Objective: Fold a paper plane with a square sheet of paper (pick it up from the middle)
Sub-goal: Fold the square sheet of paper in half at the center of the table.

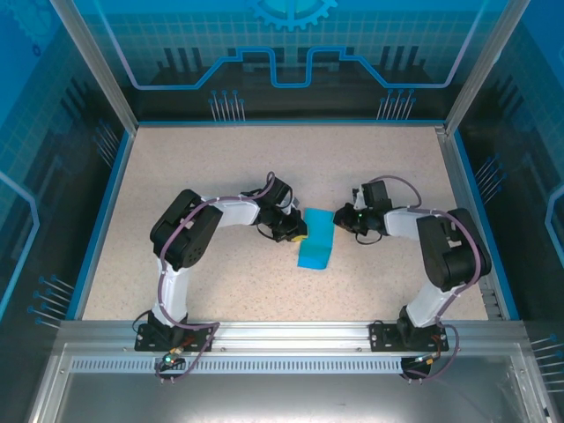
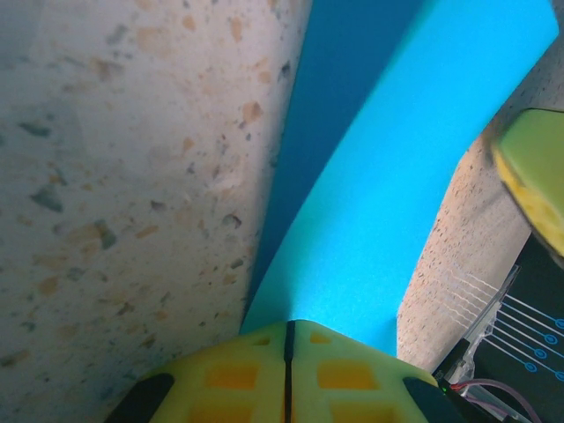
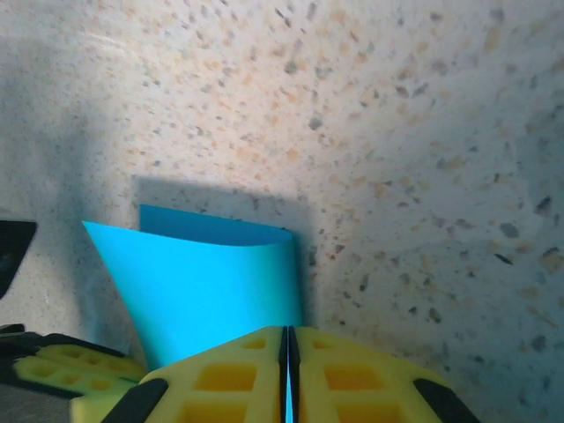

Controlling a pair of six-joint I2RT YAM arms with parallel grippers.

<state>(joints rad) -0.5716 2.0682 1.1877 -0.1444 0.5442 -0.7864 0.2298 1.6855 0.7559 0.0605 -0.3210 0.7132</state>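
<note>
Teal-blue paper (image 1: 315, 240), beige speckled table (image 1: 211, 167), left pincer (image 2: 288, 339) and right pincer (image 3: 286, 344) yellow — arm cables (image 1: 231, 199) perhaps purple

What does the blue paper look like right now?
The square sheet of paper is thin, plain, matte teal-blue. It is bent over on itself with two layers showing, so from above it looks like a narrow strip. It sits near the middle of the speckled table. The left claw is shut on it, and the right claw is shut at the opposite edge, not gripping it.
</note>
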